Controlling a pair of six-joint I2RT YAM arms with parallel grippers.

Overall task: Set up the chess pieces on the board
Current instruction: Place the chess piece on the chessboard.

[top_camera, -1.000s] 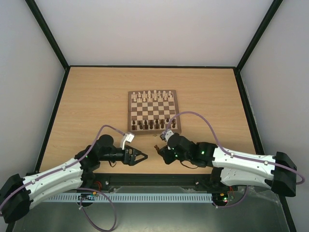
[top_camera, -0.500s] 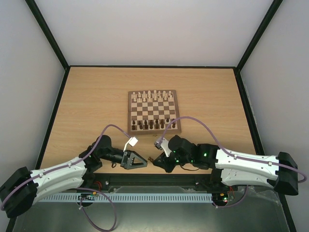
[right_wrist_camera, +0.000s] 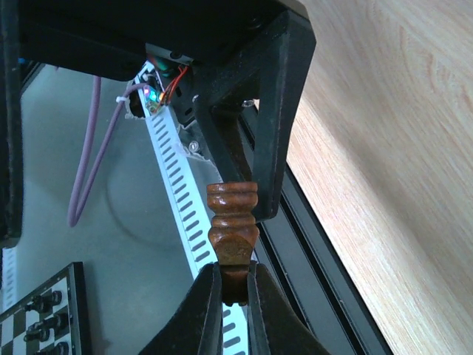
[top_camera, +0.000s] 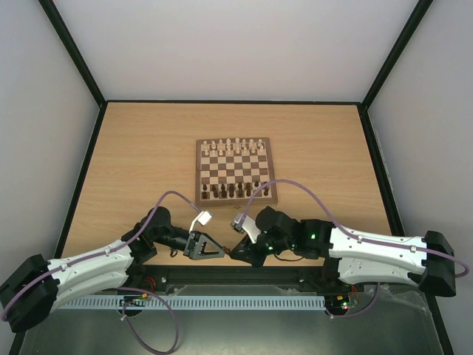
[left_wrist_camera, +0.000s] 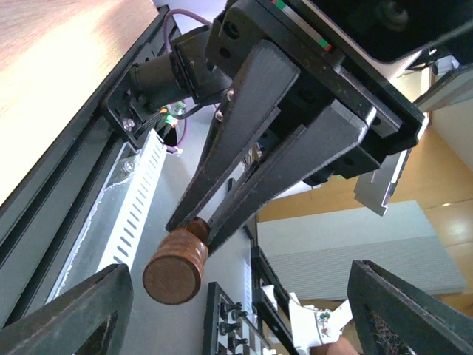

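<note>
Chess piece (right_wrist_camera: 233, 222) pinched in right claw (right_wrist_camera: 235, 279), hidden from overhead.

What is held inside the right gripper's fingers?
The right gripper pinches one dark brown chess piece by its narrow end; the round base sticks out. The tip is covered by the fingers.

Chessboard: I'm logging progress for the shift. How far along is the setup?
Done: cream pieces line the board's far rows, and dark pieces stand in its near rows, too small to count. In hand: the right gripper pinches one dark piece over the table's near edge, facing the open left gripper. Left: placing that piece on the board.
</note>
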